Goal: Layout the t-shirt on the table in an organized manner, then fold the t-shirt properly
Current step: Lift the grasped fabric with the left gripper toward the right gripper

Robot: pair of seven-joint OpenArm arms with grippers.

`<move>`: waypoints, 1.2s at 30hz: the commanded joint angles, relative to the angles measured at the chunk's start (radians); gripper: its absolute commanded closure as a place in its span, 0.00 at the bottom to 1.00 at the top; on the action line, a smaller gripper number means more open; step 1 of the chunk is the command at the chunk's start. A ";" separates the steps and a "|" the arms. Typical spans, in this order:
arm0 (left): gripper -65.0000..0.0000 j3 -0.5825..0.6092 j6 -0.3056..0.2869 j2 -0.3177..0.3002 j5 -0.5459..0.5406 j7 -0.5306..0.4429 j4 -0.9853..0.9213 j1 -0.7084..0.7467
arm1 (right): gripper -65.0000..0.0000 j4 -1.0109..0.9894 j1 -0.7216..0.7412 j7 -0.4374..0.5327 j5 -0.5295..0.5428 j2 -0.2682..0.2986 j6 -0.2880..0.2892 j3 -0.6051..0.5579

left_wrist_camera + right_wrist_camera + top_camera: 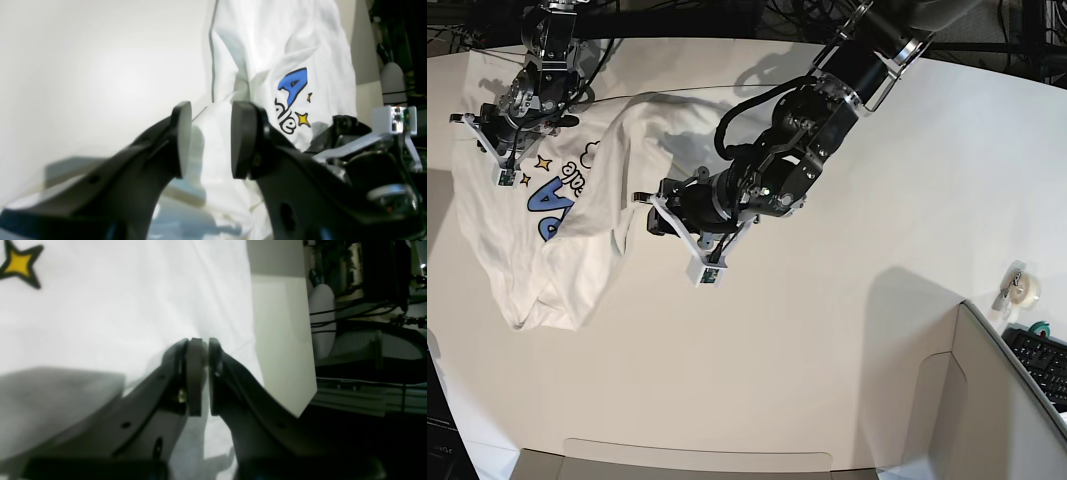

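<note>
print on the t-shirt (pixel 283 50): a large blue capital "A" outlined in black, with white black-outlined letters reading "ale" just beside it at its 7 o'clock, in the left wrist view.
same print, base view: the blue "A" and "ale" show again, the rest hidden in folds.
other readable text: none.

T-shirt (pixel 577 230) lies crumpled (perhaps half-folded) on table (pixel 827 350).

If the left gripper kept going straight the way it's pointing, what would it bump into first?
Most likely the t-shirt. The left gripper has its jaws apart, and white cloth fills the gap right ahead. How far off the cloth is, the blurry wrist view doesn't show.
</note>
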 commanded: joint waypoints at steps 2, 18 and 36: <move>0.69 -0.003 -0.001 0.028 -0.006 -0.013 -0.029 -0.038 | 0.92 -0.007 -0.011 -0.054 0.108 -0.021 0.053 -0.010; 0.90 0.244 0.006 0.137 -0.008 -0.081 -0.231 -0.121 | 0.92 -0.003 -0.006 -0.049 0.111 -0.022 0.053 -0.010; 0.87 0.402 0.074 0.077 -0.011 -0.082 0.134 -0.098 | 0.92 -0.007 -0.014 -0.047 0.112 -0.004 0.053 -0.011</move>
